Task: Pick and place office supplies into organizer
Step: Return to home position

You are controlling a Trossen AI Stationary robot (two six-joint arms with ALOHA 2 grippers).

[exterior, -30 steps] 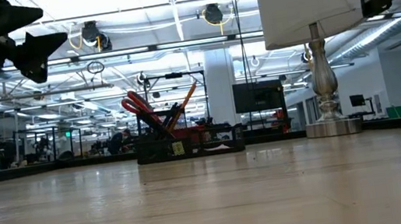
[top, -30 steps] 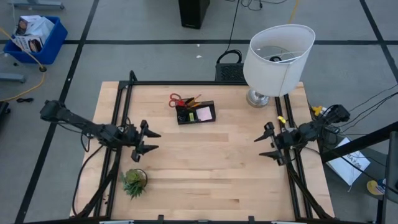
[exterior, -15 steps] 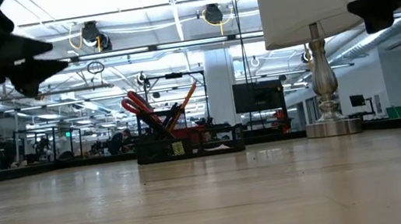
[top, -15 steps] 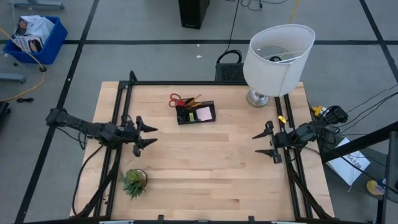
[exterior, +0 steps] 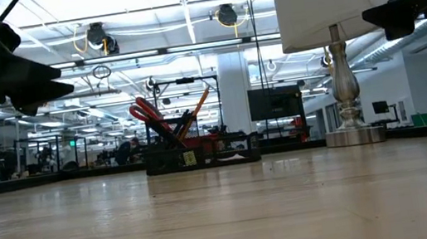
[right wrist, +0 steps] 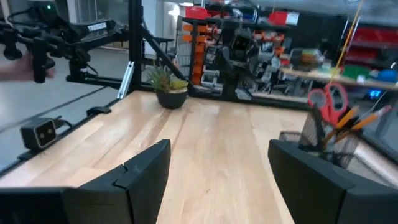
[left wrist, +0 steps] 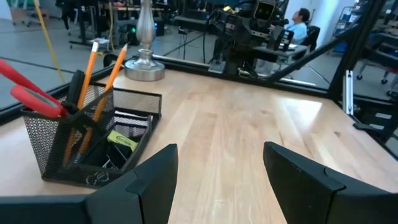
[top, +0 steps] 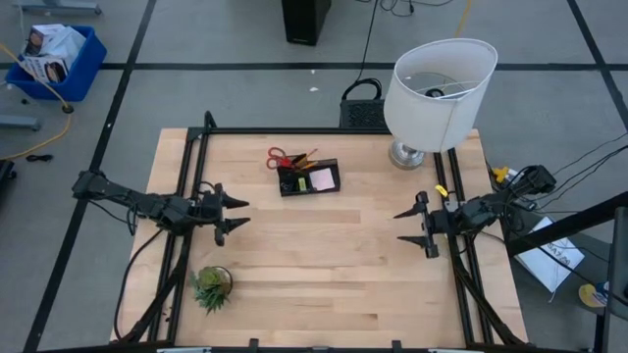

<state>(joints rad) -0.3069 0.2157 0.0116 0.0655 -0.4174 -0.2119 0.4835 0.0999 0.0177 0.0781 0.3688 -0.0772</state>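
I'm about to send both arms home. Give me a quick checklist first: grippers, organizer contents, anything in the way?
1. Left gripper open, nothing between its fingers: ok.
2. Right gripper open, nothing between its fingers: ok.
3. Scissors and pencils standing in the organizer: ok.
4. Pink sticky pad lying in its organizer compartment: ok.
5. Both grippers held apart from the lamp, the plant and the organizer: ok.

High view looks straight down, low view level across — both share the organizer [top: 308, 178].
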